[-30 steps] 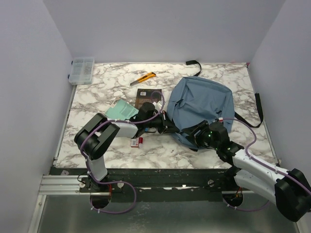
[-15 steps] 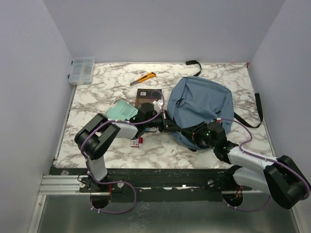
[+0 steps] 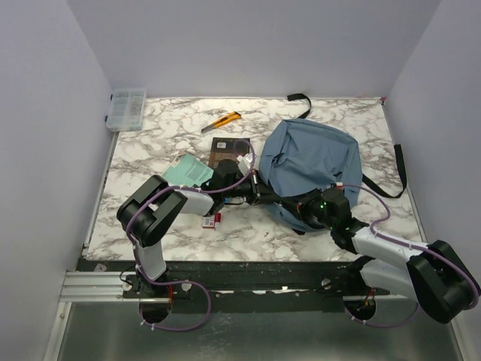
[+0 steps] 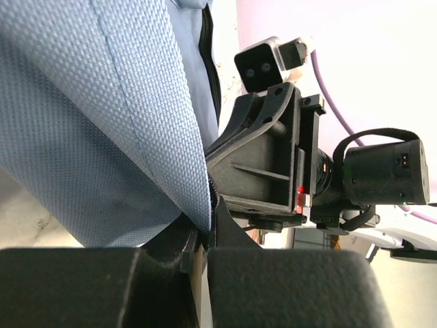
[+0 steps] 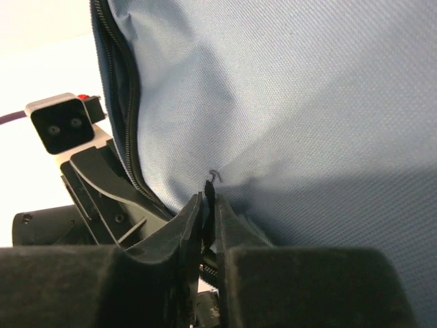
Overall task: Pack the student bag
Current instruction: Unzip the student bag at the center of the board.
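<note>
1. Left gripper (image 4: 205, 240): the jaws are together and clamped on the hem of the student bag (image 3: 316, 158). The blue fabric rises from between the fingers.
2. Right gripper (image 5: 207, 201): the jaws are drawn almost together on a pucker of the same fabric, just beside the dark zipper line (image 5: 126, 102).
3. The two grippers face each other, close together, at the bag's near left edge. Each wrist camera sees the other gripper.
4. The bag lies on the marble tabletop (image 3: 150, 150). Its bulk extends away from both grippers, towards the far right.
5. Left of the left gripper lie a dark book (image 3: 225, 150) and a teal packet (image 3: 188, 171). A yellow utility knife (image 3: 223, 120) lies beyond them.
</note>
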Robot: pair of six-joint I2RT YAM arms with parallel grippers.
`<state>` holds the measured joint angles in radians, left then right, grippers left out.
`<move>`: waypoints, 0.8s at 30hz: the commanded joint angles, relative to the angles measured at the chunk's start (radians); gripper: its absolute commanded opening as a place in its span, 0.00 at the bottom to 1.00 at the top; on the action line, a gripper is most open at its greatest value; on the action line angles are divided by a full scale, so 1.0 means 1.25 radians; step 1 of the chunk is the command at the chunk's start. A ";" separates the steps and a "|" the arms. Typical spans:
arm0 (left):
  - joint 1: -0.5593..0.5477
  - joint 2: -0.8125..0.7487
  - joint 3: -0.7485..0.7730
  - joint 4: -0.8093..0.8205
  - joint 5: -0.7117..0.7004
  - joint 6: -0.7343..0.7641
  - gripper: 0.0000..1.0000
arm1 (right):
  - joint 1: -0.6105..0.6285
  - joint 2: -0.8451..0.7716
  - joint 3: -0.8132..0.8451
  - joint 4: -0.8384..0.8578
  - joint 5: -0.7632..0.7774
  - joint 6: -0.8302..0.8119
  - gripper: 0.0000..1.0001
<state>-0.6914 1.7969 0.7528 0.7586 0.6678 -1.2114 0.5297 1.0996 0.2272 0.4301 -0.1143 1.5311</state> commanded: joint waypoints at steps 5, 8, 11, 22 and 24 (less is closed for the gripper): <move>-0.014 -0.001 -0.012 0.074 0.019 -0.015 0.18 | 0.004 -0.056 -0.002 -0.004 0.018 -0.032 0.01; -0.004 -0.002 -0.013 0.069 0.017 -0.039 0.53 | 0.003 -0.079 0.044 -0.138 0.061 -0.131 0.01; 0.013 0.014 -0.004 0.049 0.018 -0.065 0.64 | 0.004 -0.112 0.080 -0.236 0.087 -0.220 0.01; 0.035 0.064 0.099 -0.152 -0.006 -0.020 0.16 | 0.005 -0.161 0.200 -0.501 0.205 -0.412 0.01; 0.043 0.068 0.123 -0.180 -0.009 -0.008 0.02 | 0.004 -0.158 0.218 -0.543 0.220 -0.424 0.01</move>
<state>-0.6621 1.8671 0.8402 0.6376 0.6743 -1.2705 0.5312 0.9134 0.4469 -0.0757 0.0574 1.0927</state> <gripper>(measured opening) 0.123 0.010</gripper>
